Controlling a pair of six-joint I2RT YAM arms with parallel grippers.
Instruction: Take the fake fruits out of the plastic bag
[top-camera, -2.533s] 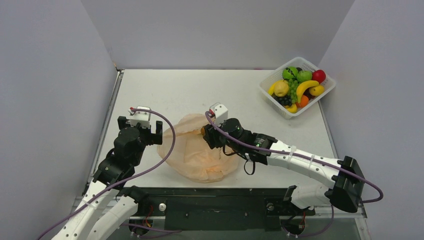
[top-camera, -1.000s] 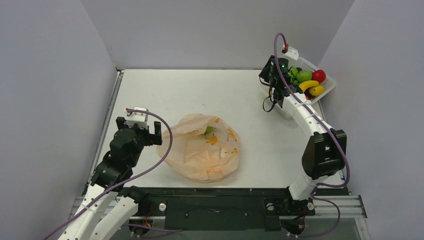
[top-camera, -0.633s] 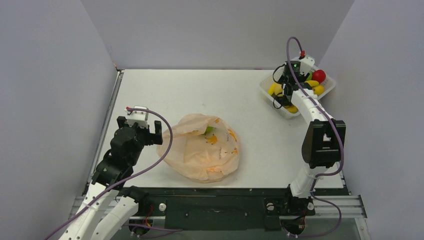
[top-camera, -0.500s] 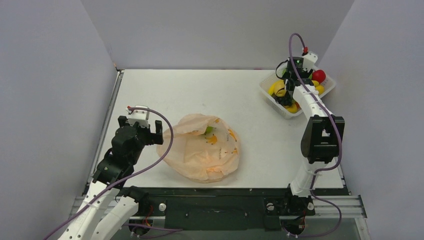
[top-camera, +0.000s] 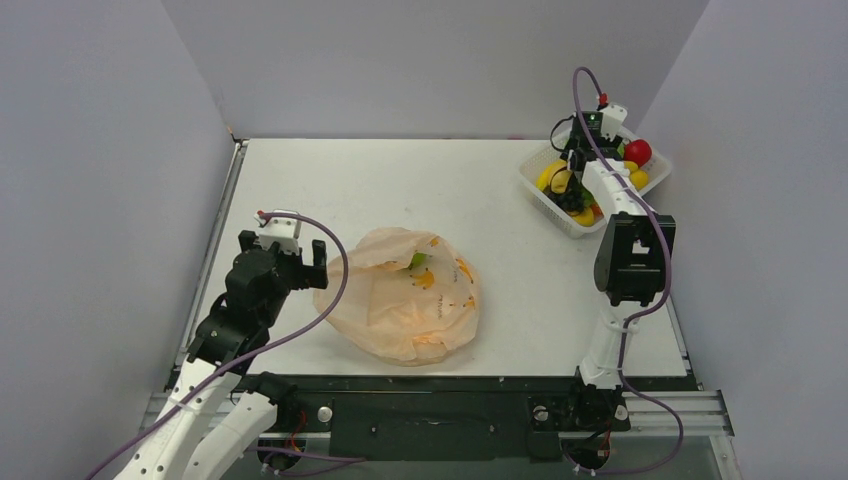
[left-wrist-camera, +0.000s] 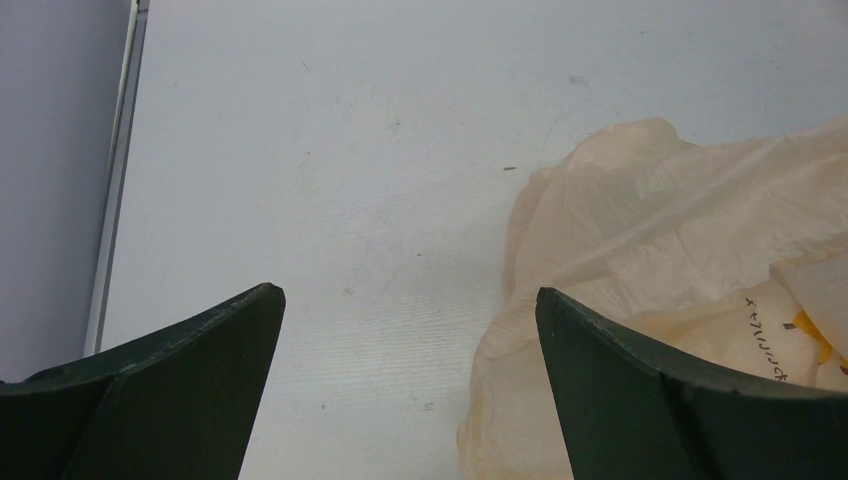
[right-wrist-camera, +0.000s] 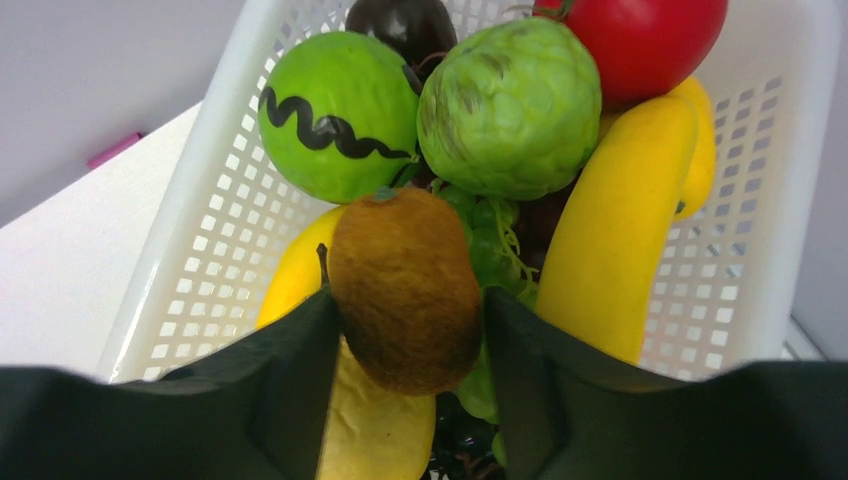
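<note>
The peach-orange plastic bag lies crumpled at the table's front middle, with a green fruit showing at its opening. My left gripper is open and empty just left of the bag; in the left wrist view the bag lies by my right finger. My right gripper is opening around a small brownish fruit above the white lattice basket. Under it lie a green watermelon, a bumpy green fruit, a red tomato and a banana.
The white basket stands at the back right corner, close to the right wall, with my right gripper over it. Grey walls close in the table on the left, back and right. A metal rail runs along the table's left edge.
</note>
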